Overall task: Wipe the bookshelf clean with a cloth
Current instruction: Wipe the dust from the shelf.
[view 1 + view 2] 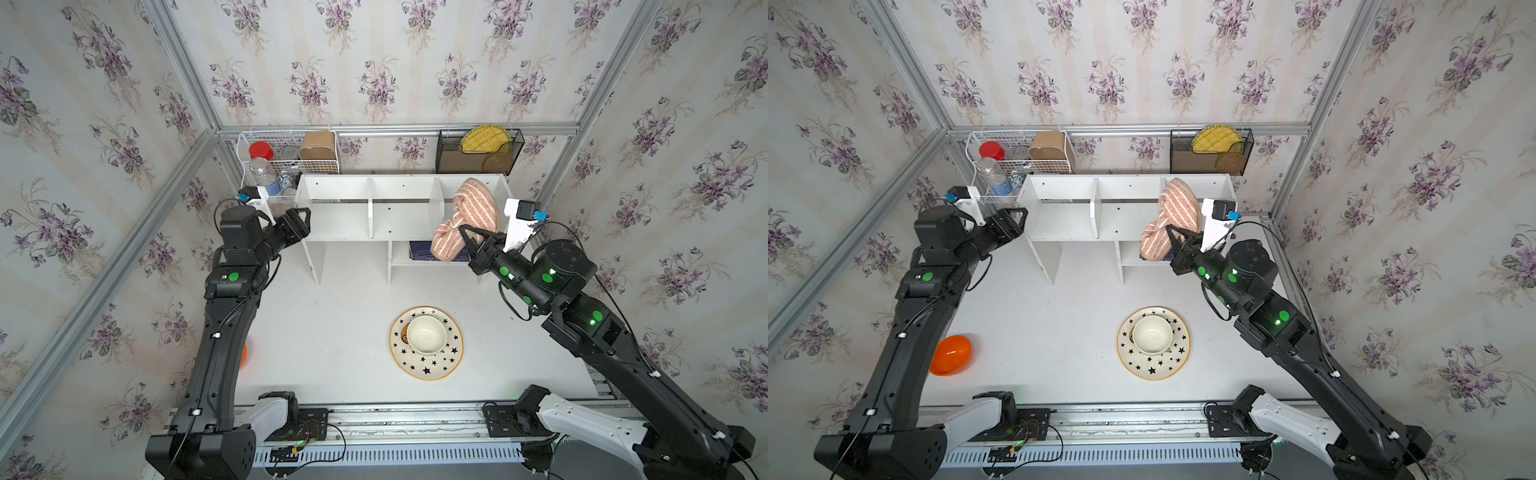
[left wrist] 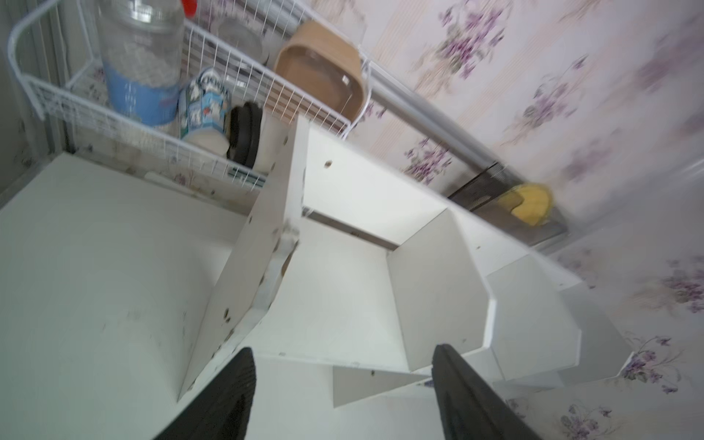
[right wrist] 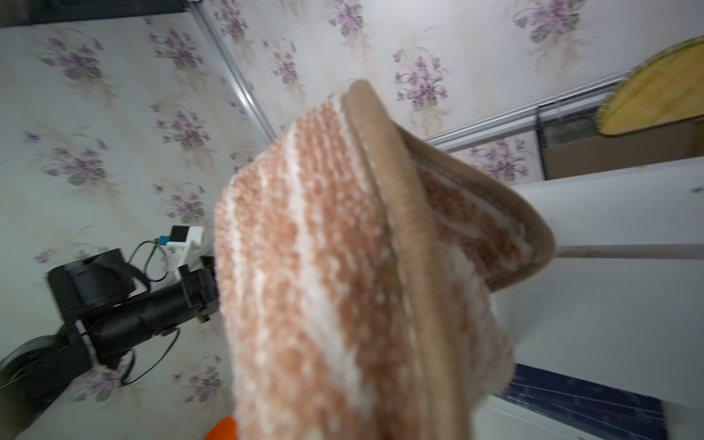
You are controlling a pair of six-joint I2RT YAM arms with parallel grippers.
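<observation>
The cloth (image 3: 324, 266) is thick looped terry, rough and fluffy, with a smoother tan hem; the bookshelf (image 1: 399, 216) is white-painted board, matt, chipped and scuffed at its left end; behind it hang a white coated-wire basket (image 1: 270, 135) and a black metal mesh rack (image 1: 457, 162); a clear glossy jar (image 1: 262, 170) stands in the basket; in front of the bookshelf, the plate (image 1: 428, 368) and bowl (image 1: 427, 336) are glossy glazed ceramic; front-left of it, an orange bowl (image 1: 951, 355) is glossy plastic; the table (image 1: 332, 332) under it is smooth matt white; the left gripper's (image 2: 343, 348) fingers (image 2: 236, 388) beside it are matt black, finely ribbed.
</observation>
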